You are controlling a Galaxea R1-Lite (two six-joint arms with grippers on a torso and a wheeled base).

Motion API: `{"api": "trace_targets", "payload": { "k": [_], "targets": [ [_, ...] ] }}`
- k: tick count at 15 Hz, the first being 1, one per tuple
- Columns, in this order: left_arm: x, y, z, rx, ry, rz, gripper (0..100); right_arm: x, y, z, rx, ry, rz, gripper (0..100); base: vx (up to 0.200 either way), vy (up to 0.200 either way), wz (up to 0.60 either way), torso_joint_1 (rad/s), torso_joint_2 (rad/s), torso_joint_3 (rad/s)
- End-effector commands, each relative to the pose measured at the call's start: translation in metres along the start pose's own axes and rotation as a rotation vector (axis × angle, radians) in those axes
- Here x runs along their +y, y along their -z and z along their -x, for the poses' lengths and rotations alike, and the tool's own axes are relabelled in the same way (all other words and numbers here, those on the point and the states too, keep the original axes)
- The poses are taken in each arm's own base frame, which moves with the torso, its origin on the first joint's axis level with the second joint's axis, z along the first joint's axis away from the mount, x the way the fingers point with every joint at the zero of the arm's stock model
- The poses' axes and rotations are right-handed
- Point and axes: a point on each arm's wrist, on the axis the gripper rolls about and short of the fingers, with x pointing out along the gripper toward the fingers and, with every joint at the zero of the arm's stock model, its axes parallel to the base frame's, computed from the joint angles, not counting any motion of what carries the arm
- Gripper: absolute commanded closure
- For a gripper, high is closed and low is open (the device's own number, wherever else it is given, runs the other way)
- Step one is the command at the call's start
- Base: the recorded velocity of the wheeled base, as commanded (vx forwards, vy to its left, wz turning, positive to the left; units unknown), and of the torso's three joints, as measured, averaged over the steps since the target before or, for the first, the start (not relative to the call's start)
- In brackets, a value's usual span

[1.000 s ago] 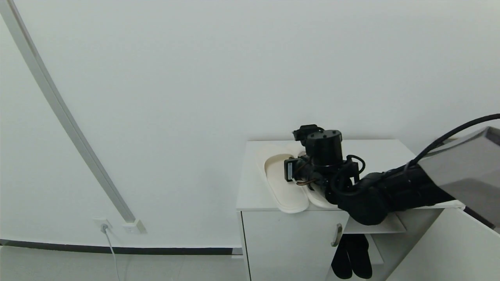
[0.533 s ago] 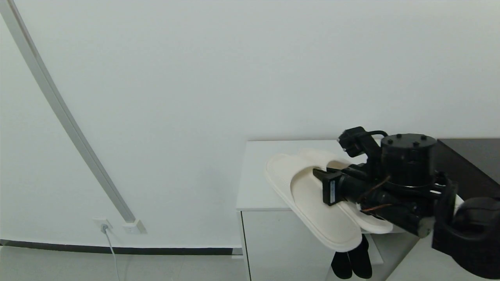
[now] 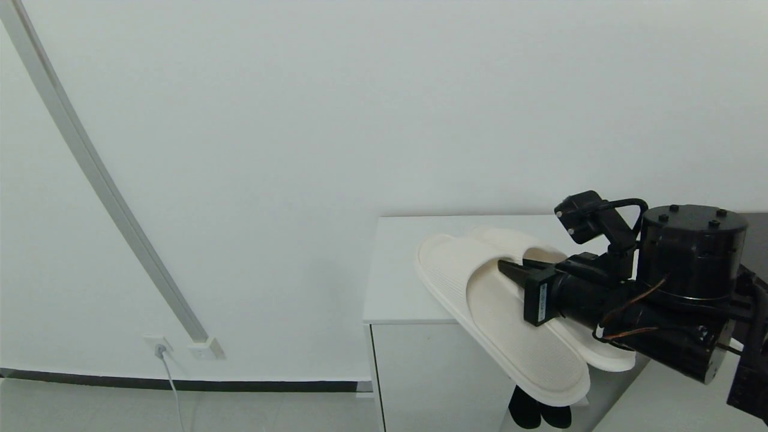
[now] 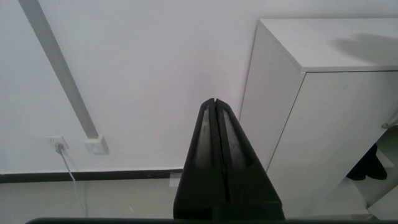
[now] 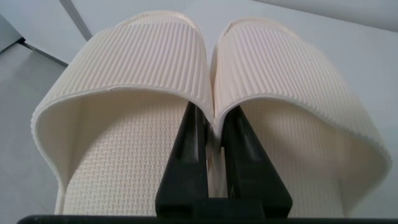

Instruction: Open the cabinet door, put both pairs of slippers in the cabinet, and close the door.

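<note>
The left gripper (image 4: 215, 104) is hanging low beside the cabinet (image 3: 396, 270), with its two fingers pressed together and nothing between them. To its right the cabinet is standing open on its right side, and the black slippers (image 3: 537, 414) are lying inside, low in that compartment. So the opening and the first pair are looking finished.

Further right, the white slippers (image 3: 504, 318) are hanging in the air in front of the cabinet top, toes pointing up toward the wall and heels dropping down over the open part. The right gripper (image 5: 212, 124) is holding them: one finger is sitting inside each slipper, and the fingers are squeezing the two neighbouring strap edges tightly together.

In my judgement the task is a little past the middle. The white pair is waiting to be lowered into the compartment near the black pair and released, and then the cabinet is needing to be closed.
</note>
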Motion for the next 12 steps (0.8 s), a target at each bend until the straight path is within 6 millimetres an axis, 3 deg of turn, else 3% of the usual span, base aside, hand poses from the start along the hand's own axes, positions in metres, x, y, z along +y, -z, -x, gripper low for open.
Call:
{"api": "trace_targets", "payload": {
  "k": [1, 12],
  "targets": [
    [0.0000, 0.0001, -0.0001, 0.002, -0.001, 0.001, 100, -0.0005, 0.0004, -0.0009, 0.002, 0.003, 0.000, 100, 0.000, 0.000, 0.00, 0.000, 0.00, 0.000],
    [0.0000, 0.0001, -0.0001, 0.002, 0.001, 0.001, 100, -0.0059, 0.0023, -0.0036, 0.012, 0.024, -0.003, 100, -0.200, 0.000, 0.00, 0.002, 0.00, 0.004]
  ]
}}
